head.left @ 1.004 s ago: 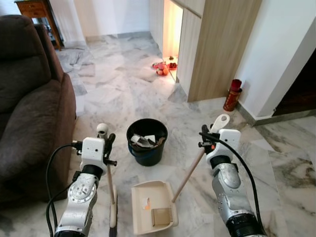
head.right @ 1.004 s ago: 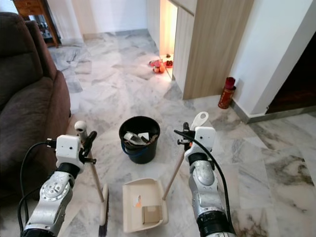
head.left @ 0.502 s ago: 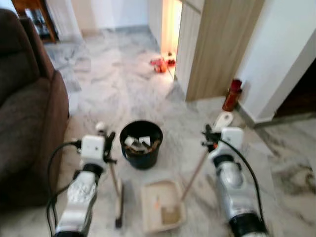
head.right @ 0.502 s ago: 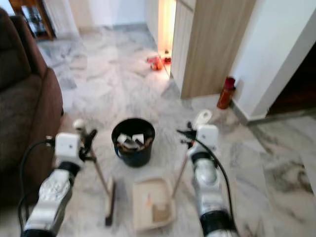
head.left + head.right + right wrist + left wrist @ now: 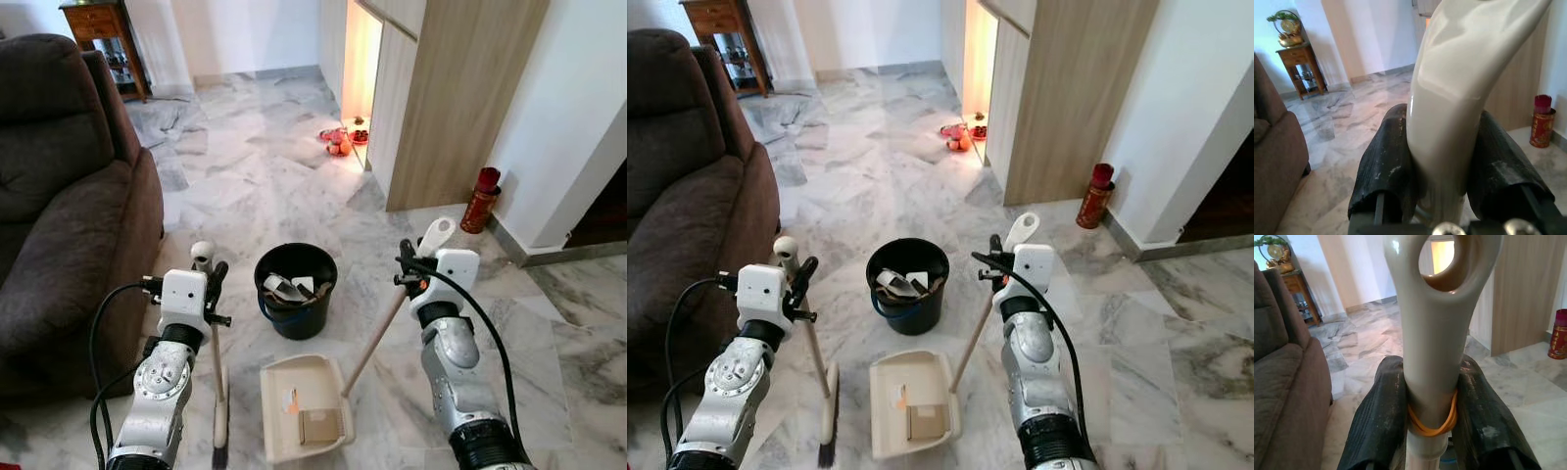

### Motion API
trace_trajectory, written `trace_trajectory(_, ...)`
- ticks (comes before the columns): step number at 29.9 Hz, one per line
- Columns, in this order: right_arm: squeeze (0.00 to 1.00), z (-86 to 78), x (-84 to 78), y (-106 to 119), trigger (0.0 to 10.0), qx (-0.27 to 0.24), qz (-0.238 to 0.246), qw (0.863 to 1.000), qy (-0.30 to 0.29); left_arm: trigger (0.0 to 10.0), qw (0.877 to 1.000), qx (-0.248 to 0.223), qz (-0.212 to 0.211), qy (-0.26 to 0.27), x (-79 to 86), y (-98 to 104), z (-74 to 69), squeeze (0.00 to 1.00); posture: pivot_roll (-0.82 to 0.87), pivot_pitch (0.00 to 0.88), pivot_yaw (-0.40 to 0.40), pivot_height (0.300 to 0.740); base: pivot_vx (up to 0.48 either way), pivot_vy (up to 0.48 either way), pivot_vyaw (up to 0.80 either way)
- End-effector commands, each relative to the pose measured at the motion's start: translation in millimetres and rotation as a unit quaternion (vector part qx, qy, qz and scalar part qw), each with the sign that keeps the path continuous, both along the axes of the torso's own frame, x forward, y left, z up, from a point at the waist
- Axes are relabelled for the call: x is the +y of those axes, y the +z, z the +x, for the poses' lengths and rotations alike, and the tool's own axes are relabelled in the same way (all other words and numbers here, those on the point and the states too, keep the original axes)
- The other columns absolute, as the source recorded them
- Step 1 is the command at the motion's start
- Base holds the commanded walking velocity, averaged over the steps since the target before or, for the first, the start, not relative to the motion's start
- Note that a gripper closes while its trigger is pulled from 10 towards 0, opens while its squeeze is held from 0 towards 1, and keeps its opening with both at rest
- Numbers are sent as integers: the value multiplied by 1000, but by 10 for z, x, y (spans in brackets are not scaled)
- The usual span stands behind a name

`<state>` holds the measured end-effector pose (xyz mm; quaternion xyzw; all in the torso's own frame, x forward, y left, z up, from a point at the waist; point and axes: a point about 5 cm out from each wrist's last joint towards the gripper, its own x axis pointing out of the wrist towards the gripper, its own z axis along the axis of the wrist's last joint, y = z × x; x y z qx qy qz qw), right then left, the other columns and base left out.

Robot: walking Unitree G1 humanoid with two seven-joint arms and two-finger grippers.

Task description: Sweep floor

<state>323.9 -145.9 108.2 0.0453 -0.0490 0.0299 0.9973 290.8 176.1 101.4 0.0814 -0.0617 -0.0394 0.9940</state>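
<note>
My left gripper point(image 5: 211, 279) is shut on the cream broom handle point(image 5: 1430, 333), which an orange rubber band rings between the black fingers point(image 5: 1378, 421). The broom head point(image 5: 221, 431) rests on the marble floor by my left side. My right gripper point(image 5: 408, 266) is shut on the dustpan handle point(image 5: 1449, 112), which slants down to the cream dustpan point(image 5: 284, 377) on the floor between my arms. In the pan lie a cardboard piece point(image 5: 318, 427) and a small orange scrap point(image 5: 290, 399). A black bucket point(image 5: 295, 313) holding rubbish stands just beyond the pan.
A brown sofa point(image 5: 69, 196) runs along my left. A wooden cabinet point(image 5: 460, 98) and a red canister point(image 5: 482, 199) stand at the right, with a white wall behind. Small red items point(image 5: 338, 140) lie on the floor by the lit opening. Open marble floor stretches ahead.
The whole view swung and blurred, then settled slightly shifted, so the camera moved. Both grippers keep their hold; broom, dustpan and bucket stay in the same places relative to each other.
</note>
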Motion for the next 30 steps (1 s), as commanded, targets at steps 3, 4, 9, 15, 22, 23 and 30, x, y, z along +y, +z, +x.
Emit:
trace_trajectory(3, 0, 32, 45, 351, 10000, -62, 9, 998, 21, 10000, 1000, -19, 14, -10, -21, 76, 20, 0, 153, 0, 43, 740, 0, 0, 0)
trace_trajectory(4, 0, 37, 29, 414, 10000, -70, 13, 997, 19, 10000, 1000, -19, 14, -10, -20, 74, 19, 0, 151, 0, 44, 740, 0, 0, 0)
trace_trajectory(9, 0, 41, -10, 743, 10000, -106, 14, 994, 38, 10000, 1000, -18, 16, -13, -15, 71, 19, 0, 144, 0, 47, 740, 0, 0, 0)
trace_trajectory(15, 0, 14, -13, 870, 10000, -114, -4, 992, 58, 10000, 1000, -18, 15, -15, -27, 77, 28, 0, 142, 0, 48, 740, 0, 0, 0)
trace_trajectory(22, 0, -1, -147, 1280, 10000, -202, 43, 979, -3, 10000, 1000, -24, 15, -14, -25, 99, 36, 0, 144, 0, 51, 740, 0, 0, 0)
trace_trajectory(23, 0, -7, -141, 1310, 10000, -208, 46, 977, -5, 10000, 999, -25, 15, -11, -19, 103, 37, 0, 147, 0, 52, 740, 0, 0, 0)
trace_trajectory(30, 0, -24, -76, 1354, 10000, -211, 56, 976, -3, 10000, 999, -29, 18, -5, 0, 113, 33, 0, 152, 0, 51, 740, 0, 0, 0)
